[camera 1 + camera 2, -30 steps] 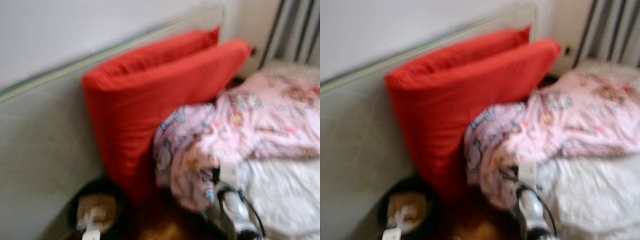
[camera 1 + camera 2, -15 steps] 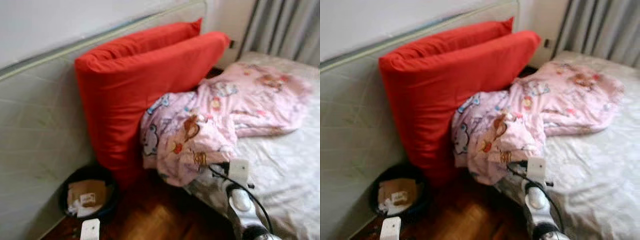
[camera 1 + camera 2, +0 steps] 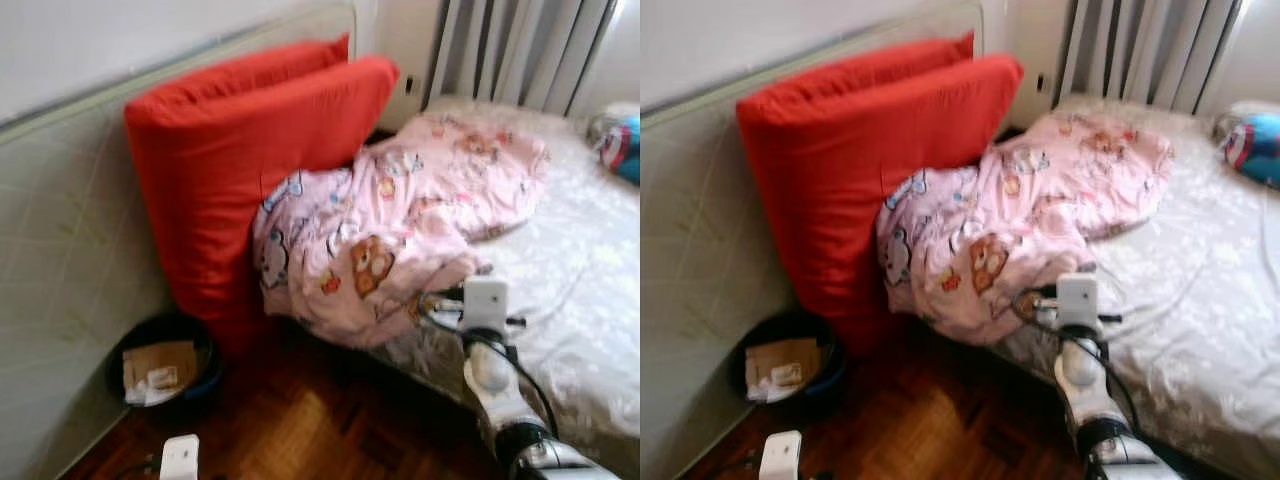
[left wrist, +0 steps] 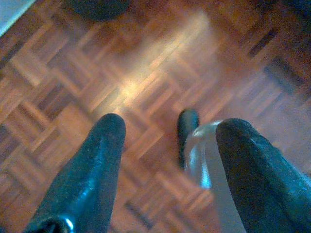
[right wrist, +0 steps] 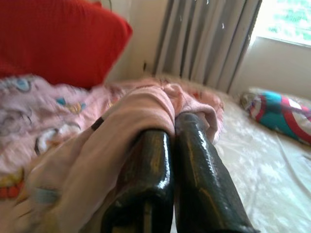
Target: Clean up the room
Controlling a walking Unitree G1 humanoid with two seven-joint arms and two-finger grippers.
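A pink cartoon-print blanket (image 3: 400, 230) lies bunched on the bed (image 3: 580, 280), hanging over its near-left edge. My right gripper (image 5: 172, 127) is shut on a fold of this blanket (image 5: 146, 104), with the cloth draped over both fingers. My right arm (image 3: 492, 375) reaches up from below to the blanket's lower edge. Low over the parquet floor (image 4: 146, 73), my left gripper (image 4: 172, 124) hangs open with nothing between its fingers.
A big folded red cushion leans on an upright mattress (image 3: 60, 240) along the wall. A dark bin (image 3: 160, 365) with cardboard scraps sits on the floor beside it. A blue and red toy cushion (image 3: 622, 148) lies far right on the bed, by grey curtains (image 3: 510, 50).
The camera has pulled back and turned right, so more of the bed, the curtains and the toy cushion show. My right gripper stays at the blanket's edge.
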